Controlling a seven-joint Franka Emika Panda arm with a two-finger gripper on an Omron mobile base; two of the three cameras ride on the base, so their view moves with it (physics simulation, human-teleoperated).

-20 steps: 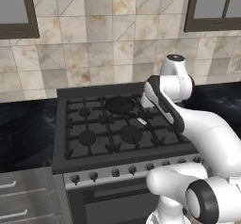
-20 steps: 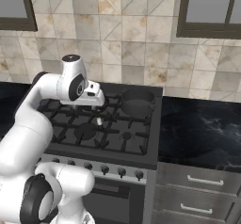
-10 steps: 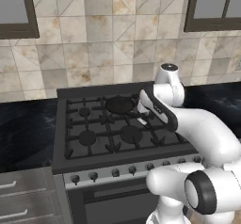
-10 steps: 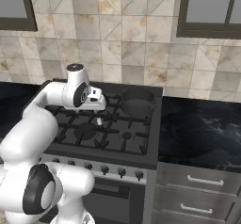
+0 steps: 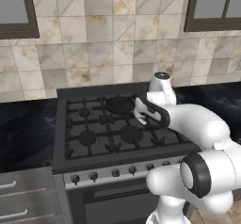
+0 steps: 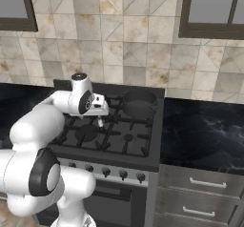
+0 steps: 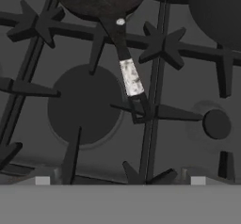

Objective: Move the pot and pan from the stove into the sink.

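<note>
Backsplash [image 5: 94, 39]: beige and tan stone tiles, cut diagonally, running across the wall. Upper cabinets with dark frames and grey glass-like panels: one top left [image 5: 16, 9], one top right [image 5: 214, 6]. Black marbled surface [image 6: 205, 130] on both sides of the range. Grey drawers [image 6: 198, 192] with slim bar handles under the surface, right side; another grey drawer front [image 5: 23, 199] at lower left.
</note>
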